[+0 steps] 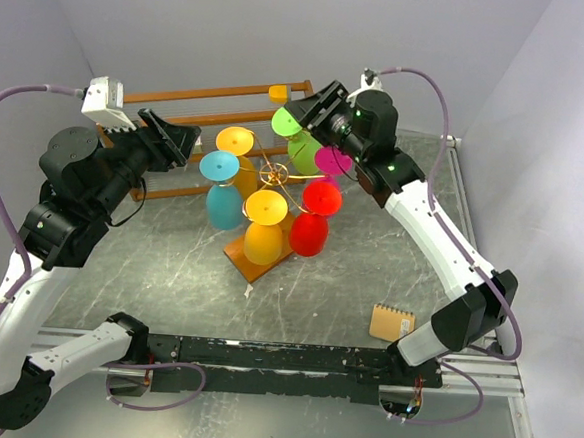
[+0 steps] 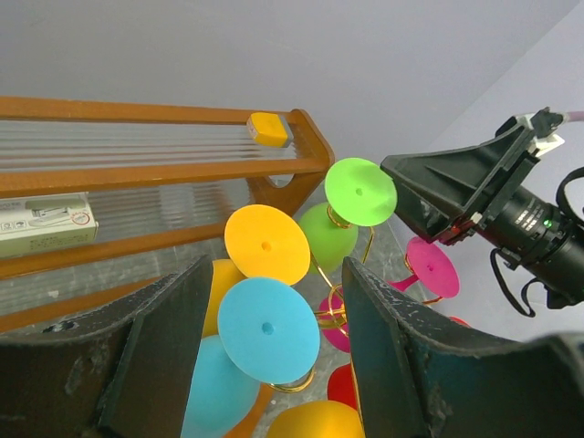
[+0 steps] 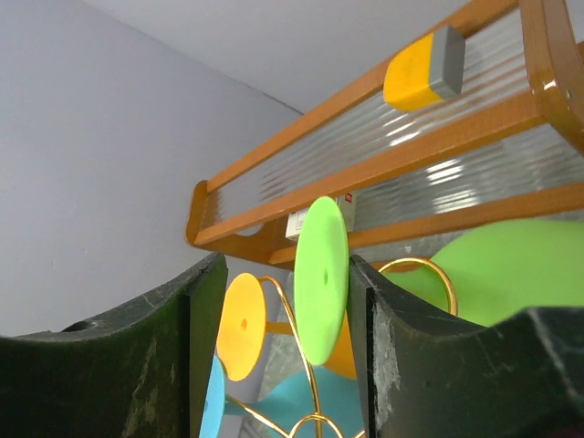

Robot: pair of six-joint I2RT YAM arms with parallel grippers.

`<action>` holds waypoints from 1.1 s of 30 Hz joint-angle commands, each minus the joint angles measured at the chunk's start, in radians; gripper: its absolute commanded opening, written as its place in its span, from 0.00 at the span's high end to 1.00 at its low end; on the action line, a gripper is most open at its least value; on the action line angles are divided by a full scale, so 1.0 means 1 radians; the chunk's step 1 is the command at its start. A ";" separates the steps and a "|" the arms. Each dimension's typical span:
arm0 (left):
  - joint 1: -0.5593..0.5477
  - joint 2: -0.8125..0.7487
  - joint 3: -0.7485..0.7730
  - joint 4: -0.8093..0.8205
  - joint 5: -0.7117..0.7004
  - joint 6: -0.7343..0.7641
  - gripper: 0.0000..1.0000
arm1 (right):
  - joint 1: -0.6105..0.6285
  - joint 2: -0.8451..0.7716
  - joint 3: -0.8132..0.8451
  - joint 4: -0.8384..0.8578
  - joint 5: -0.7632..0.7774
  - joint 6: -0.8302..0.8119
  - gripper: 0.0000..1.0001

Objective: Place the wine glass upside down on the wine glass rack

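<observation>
The green wine glass (image 1: 303,152) hung bowl-down on the wine glass rack (image 1: 274,172), its stem caught in a gold wire loop (image 3: 420,265) and its round foot (image 3: 321,274) uppermost. The right claw (image 1: 302,114) stood wide open with that foot between its two fingers. The disc lay close to one finger with a clear gap to the other. Whether it touched the near one could not be told, but nothing was clamped.

Just beyond the fingertips of the left claw (image 1: 182,139), which was also spread wide and held nothing, hung the blue glass (image 2: 267,328) and the yellow glass (image 2: 266,244). Lower than both claws hung the orange glass (image 1: 263,239), the red glass (image 1: 311,230) and the magenta glass (image 1: 333,162), all inverted too. The rack's wooden base (image 1: 252,260) sat flat on the worktop (image 1: 168,271).

By my reading, the placing itself looked done, with the glass inverted and borne by the wire. What seemed left was for the right claw to draw clear of the foot without knocking it.
</observation>
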 commanded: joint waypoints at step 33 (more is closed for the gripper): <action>-0.003 -0.013 0.007 -0.035 -0.025 0.027 0.29 | -0.008 -0.009 0.078 -0.079 0.064 -0.254 0.30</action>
